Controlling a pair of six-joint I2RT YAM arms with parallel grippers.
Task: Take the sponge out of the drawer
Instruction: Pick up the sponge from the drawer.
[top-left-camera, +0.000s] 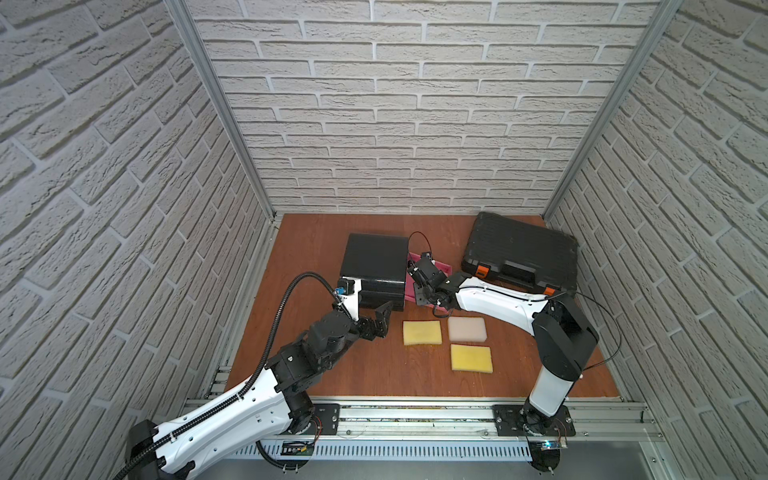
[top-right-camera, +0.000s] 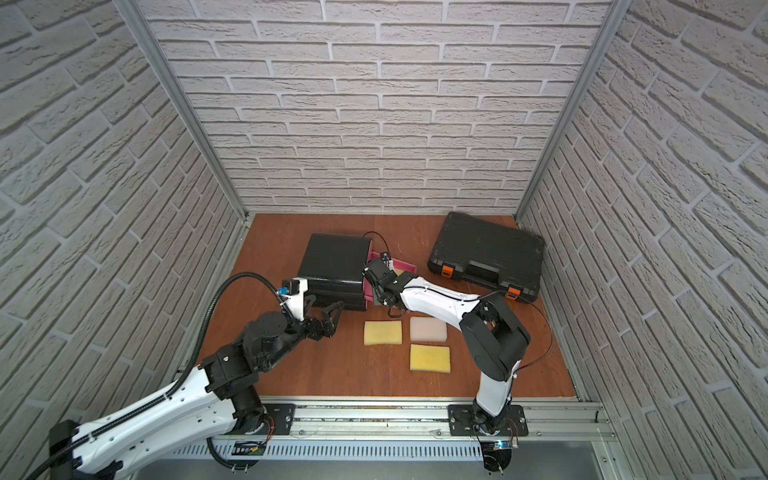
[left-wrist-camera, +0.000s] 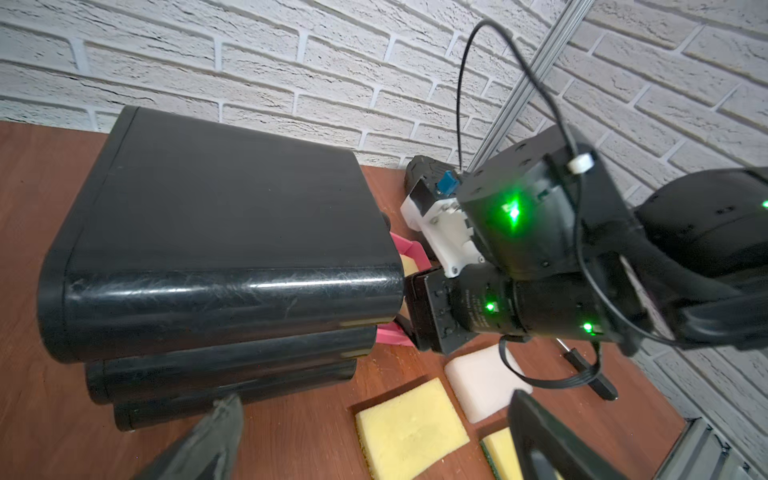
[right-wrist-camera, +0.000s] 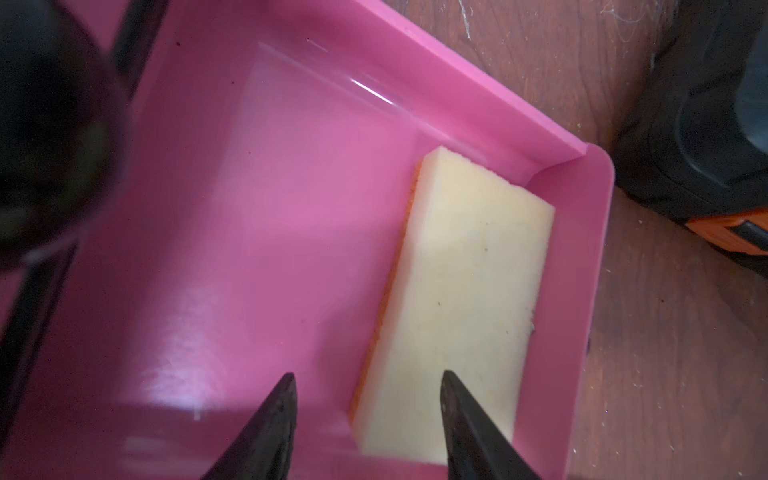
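Brick-patterned walls enclosed a brown wooden tabletop; clock directions are read in a top view, with 12 toward the back wall.

The sponge, pale yellow with an orange underside, lay flat in the pink drawer. It sat against the wall farthest from the cabinet, at the drawer's 3 o'clock end and close to a corner. The right gripper was lowered into the drawer with its jaws partly spread and pinching nothing. One finger stood over the sponge's top face and the other over bare drawer floor, so the jaws bracketed one long edge, not the full width.

The drawer stood pulled out from the 3 o'clock side of the black cabinet. The left gripper hung at the cabinet's 6 o'clock, jaws spread wide and empty, not touching it.

A yellow pad, a pale pad and a second yellow pad lay on the table at 5 o'clock from the cabinet. A black tool case sat at 3 o'clock beyond the drawer.

Likely hazards:
- Closing from this pose could catch only a thin strip of foam, which would compress and slip free on lifting.
- The sponge's snug fit against the wall left little room for a finger on that side.
- A finger snagging the rim could drag the drawer or shift the unbraced cabinet.
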